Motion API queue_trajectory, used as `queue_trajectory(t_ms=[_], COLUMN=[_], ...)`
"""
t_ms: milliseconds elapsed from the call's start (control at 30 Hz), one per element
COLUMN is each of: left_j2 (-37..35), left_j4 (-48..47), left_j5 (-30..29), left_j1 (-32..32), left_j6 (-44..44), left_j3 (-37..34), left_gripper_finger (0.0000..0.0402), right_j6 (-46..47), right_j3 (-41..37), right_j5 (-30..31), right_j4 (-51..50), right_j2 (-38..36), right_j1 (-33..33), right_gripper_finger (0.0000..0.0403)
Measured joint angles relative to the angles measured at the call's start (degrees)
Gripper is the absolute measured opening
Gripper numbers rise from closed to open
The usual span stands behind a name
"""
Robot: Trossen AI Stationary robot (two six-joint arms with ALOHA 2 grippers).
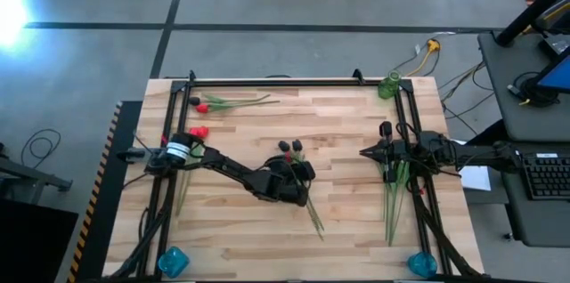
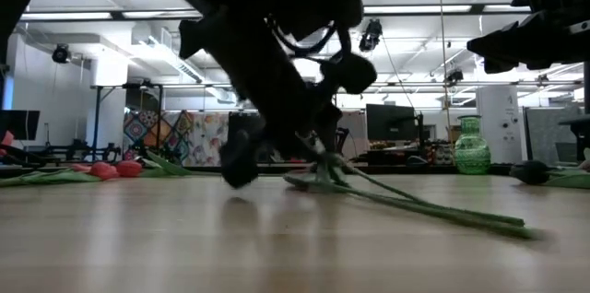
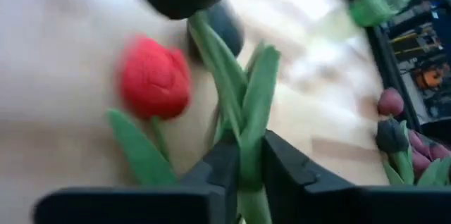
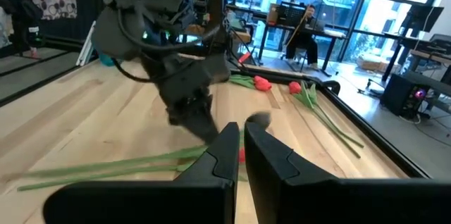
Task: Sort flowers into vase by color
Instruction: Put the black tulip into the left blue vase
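Beyond the table sits an open workshop with screens, glass walls and a seated person far off; the table (image 1: 338,114) itself is pale wood inside a black frame. At its middle the left gripper (image 3: 244,171) is moving just above the wood, its fingers (image 3: 220,168) pinched together on the green stems (image 3: 243,115) of a small bunch; dark heads (image 1: 290,147) lie just beyond it toward the far edge, and a red head (image 3: 155,76) lies touching the same bunch in the left wrist view. Stems of that bunch trail toward the near edge (image 1: 313,216). The right gripper (image 4: 241,155) waits above the right side of the table, fingers together with nothing between them; more flowers (image 1: 392,194) lie under it along the right edge. Red flowers (image 1: 214,103) lie at the far left corner, and others (image 1: 198,131) by the left edge. A green vase (image 1: 389,85) stands at the far right corner; blue vases sit at the near left (image 1: 174,261) and near right (image 1: 421,264) corners.

The likely trouble is in the grip: it seems to take several stems at once, and red and dark heads lie mixed, so a lift could carry the wrong colour along; a pinch low on thin stems may also let the heads droop or slip out on the way. The long stems could drag neighbours across the wood, and the green vase is narrow, so a tilted stem may miss its mouth.
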Motion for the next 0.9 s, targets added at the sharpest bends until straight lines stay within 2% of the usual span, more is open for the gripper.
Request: queue_trajectory(t_ms=[100,367,433,500,567,700,800,900], left_j2=[-2.83,-13.20,-15.80,-18.07,-19.96,-22.66,-22.69,-22.39], left_j4=[-0.36,1.02,1.33,0.75,-1.92,-5.64,-4.69,1.08], left_j5=[-3.82,-12.59,-13.64,-13.40,-11.25,-3.78,3.38,10.04], left_j1=[-0.72,-7.31,-9.73,-11.53,-12.04,-10.55,-8.75,-7.01], left_j6=[10.28,44.21,54.08,59.26,59.61,51.33,47.47,49.14], left_j3=[1.73,5.82,7.29,7.67,6.89,0.85,-5.03,-9.07], left_gripper_finger=[0.0005,0.0002,0.0001,0.0001,0.0000,0.0000,0.0000,0.0000], right_j6=[-0.09,-0.01,-0.07,0.00,-0.10,-0.03,-0.02,-0.09], right_j3=[0.00,0.00,0.01,0.00,0.00,0.00,0.00,0.00], right_j5=[0.02,0.00,0.02,0.01,0.00,0.00,0.01,0.01], right_j4=[0.02,0.00,0.02,0.00,0.02,0.00,0.00,0.02], right_j2=[-0.02,-0.02,-0.02,-0.02,0.00,0.00,0.00,0.00], right_j1=[0.00,0.01,0.01,0.02,0.01,0.00,0.02,0.01], right_gripper_finger=[0.0018,0.0018,0.0018,0.0018,0.0018,0.0018,0.0018,0.0018])
